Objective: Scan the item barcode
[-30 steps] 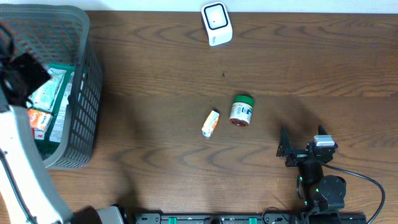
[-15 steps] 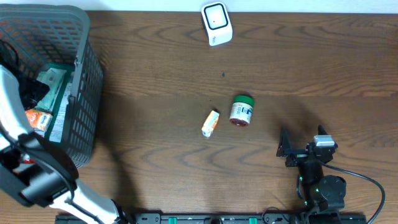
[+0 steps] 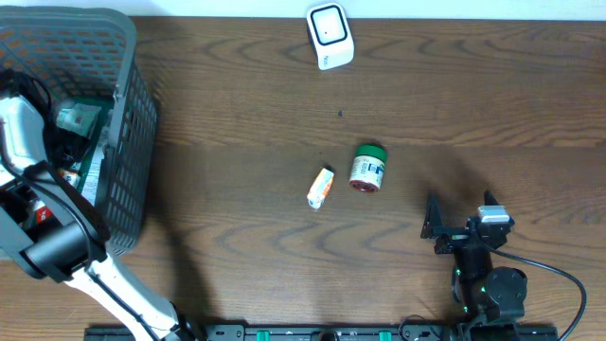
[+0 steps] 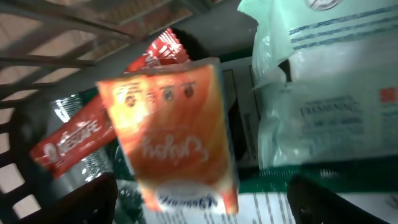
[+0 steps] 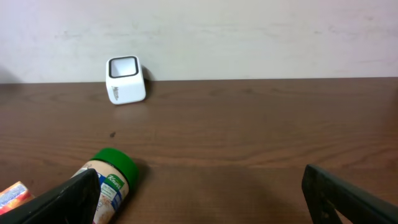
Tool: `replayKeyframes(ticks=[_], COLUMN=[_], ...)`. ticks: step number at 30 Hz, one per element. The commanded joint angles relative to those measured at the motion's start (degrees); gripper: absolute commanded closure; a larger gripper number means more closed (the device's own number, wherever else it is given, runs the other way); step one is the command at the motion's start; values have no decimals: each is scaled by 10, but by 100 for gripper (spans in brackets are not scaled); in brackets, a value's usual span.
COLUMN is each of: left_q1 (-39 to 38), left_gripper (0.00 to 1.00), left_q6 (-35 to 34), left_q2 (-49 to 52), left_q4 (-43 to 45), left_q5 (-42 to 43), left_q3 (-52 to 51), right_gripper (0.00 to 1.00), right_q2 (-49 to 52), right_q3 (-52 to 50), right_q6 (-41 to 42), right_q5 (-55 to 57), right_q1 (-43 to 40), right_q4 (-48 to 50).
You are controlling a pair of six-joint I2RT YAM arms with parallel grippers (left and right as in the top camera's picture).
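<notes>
While my left arm (image 3: 21, 133) reaches down into it, the grey plastic mesh basket (image 3: 133, 142) stands at the left end of the dark brown wooden table (image 3: 237, 95), the largest thing on the surface. My right arm (image 3: 488, 284) sits at the near right edge, well apart from everything else.

Inside the basket, seen from the left wrist, a pale green plastic bag with printed text (image 4: 323, 93) fills the right side. Beside it lies an orange and white printed carton (image 4: 171, 137), the item nearest my left gripper (image 4: 205, 205). That gripper's jaws are spread wide, one dark finger showing at each lower corner, with the carton between them. The picture is blurred, so I cannot tell whether either finger touches it. A red foil sachet with white lettering (image 4: 74, 140) lies partly under the carton's left side.

At the far edge of the table stands the white box-shaped barcode scanner with a dark window (image 3: 329, 36). Near the middle, a green-lidded jar with a pale label (image 3: 368, 168) lies on its side, and just left of it lies a small orange and white packet (image 3: 321, 188). My right gripper (image 5: 205, 202) hangs spread and empty, facing the jar and scanner.
</notes>
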Motion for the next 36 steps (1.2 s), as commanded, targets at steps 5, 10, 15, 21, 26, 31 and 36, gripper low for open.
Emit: replayKeyframes(ticks=[5, 10, 15, 21, 26, 31, 36], left_q1=[1, 1, -4, -23, -48, -62, -60], left_gripper=[47, 62, 62, 62, 60, 54, 52], left_q6=[16, 81, 161, 195, 267, 336, 354], left_q2=[14, -25, -70, -110, -104, -92, -71], left_q4=[-2, 9, 20, 36, 82, 144, 157], left_q5=[36, 92, 116, 116, 115, 108, 74], left_q3=[0, 7, 7, 7, 5, -14, -16], right_gripper=[1, 1, 1, 1, 1, 1, 1], right_q2=[0, 0, 0, 0, 0, 0, 0], right_q3=[0, 0, 0, 0, 0, 0, 0], right_q6=[7, 7, 7, 7, 7, 7, 7], right_q5=[3, 3, 3, 3, 3, 3, 3], right_q1=[5, 5, 5, 5, 5, 5, 5], right_q4=[-2, -2, -2, -2, -2, -2, -2])
